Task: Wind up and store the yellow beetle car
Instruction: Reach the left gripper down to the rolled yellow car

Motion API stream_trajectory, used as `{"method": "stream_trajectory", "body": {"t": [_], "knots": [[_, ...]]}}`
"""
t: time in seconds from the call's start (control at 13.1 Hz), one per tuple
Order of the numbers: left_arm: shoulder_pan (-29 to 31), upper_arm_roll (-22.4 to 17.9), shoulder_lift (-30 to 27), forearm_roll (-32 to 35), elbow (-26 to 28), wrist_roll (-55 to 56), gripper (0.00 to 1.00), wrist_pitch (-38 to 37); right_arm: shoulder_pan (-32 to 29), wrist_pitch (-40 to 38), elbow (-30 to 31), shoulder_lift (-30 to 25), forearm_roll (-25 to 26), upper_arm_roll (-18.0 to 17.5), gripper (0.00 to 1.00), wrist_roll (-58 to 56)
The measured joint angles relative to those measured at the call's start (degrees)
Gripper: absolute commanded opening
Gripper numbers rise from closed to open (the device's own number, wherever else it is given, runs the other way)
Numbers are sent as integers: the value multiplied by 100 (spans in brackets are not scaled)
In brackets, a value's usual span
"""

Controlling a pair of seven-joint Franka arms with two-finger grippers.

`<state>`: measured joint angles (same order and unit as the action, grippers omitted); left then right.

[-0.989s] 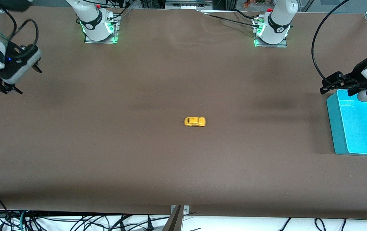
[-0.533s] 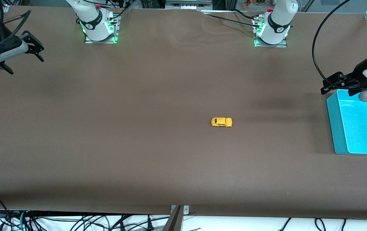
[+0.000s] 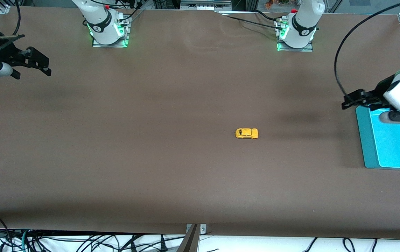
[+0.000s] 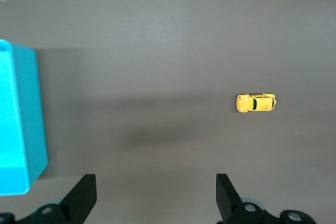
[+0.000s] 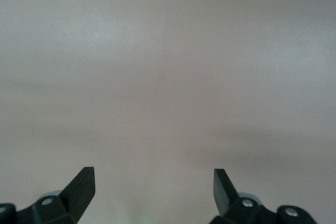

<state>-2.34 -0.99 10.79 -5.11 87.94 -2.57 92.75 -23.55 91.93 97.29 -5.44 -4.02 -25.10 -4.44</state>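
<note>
The left pincer (image 3: pixel 352 99) hangs over the worktop (image 3: pixel 151 157) at the edge of a blue bin (image 3: pixel 364 140), at the left arm's end; its fingers (image 4: pixel 84 195) are spread wide, holding and touching nothing. The right pincer (image 3: pixel 35 63) hangs over the right arm's end of the worktop, also spread wide and empty. The car (image 3: pixel 246 133) sits on its wheels on the bare worktop between the two, closer to the bin, well apart from both pincers.

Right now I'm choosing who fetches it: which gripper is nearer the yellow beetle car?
Left. The left gripper hangs by the teal bin, open; the right gripper is much farther from the yellow beetle car.
</note>
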Motion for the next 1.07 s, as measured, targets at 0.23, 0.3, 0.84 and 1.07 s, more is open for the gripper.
{"method": "stream_trajectory", "body": {"t": [0.23, 0.3, 0.84, 1.07], "knots": [[-35, 656, 258, 1, -6, -822, 100, 327, 0, 0, 8, 62, -1, 18, 100, 133], [-56, 857, 349, 2, -3, -1259, 100, 479, 1, -1, 13, 63, -1, 18, 100, 145], [-593, 1406, 1597, 265, 32, -4670, 100, 1946, 7, 1, 87, 137, 0, 23, 100, 148], [-1091, 1475, 1993, 734, 211, -4877, 100, 2661, 7, 3, 90, 204, 0, 29, 100, 148]]}}
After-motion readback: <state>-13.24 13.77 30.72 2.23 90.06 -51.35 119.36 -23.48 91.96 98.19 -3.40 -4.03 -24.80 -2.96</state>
